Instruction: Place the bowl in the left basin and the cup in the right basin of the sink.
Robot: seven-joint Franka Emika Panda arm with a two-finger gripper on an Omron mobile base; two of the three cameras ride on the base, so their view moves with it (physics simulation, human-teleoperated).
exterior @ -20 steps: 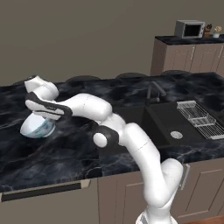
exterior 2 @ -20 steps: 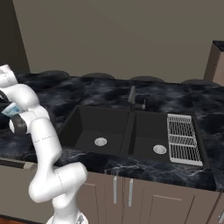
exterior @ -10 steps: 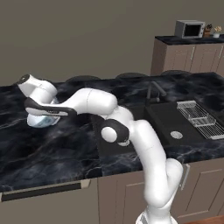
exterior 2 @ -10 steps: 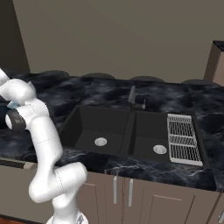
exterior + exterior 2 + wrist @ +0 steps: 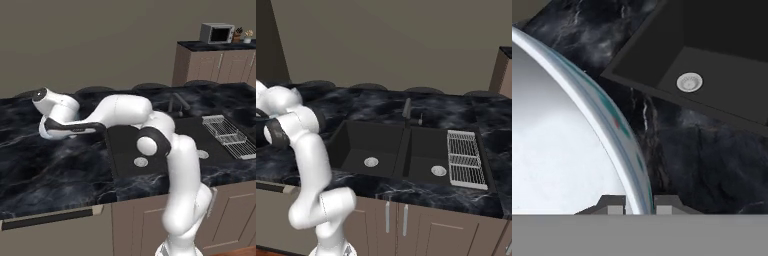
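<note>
The white bowl [image 5: 562, 150] takes up the left of the hand view, its pale blue-grey rim running down between my two finger tips. My gripper [image 5: 639, 205] is shut on that rim. Past the bowl lie the black marbled counter and a basin of the sink [image 5: 712, 55] with a round silver drain. From the base, the left basin [image 5: 363, 145] and the right basin [image 5: 428, 152] sit side by side, each showing a silver drain. My hand [image 5: 60, 129] hangs above the counter, left of the sink [image 5: 132, 145]. The cup is out of view.
A dark faucet [image 5: 406, 111] rises behind the divider. A wire grid rack [image 5: 462, 157] lies in the right side of the right basin. Black marbled counter [image 5: 55, 170] spreads to the left, with cabinets below and a microwave [image 5: 216, 33] at the back right.
My hand has risen and turned with the bowl, which still shows partly in the left base view. The elbow has swung up and over toward the sink.
</note>
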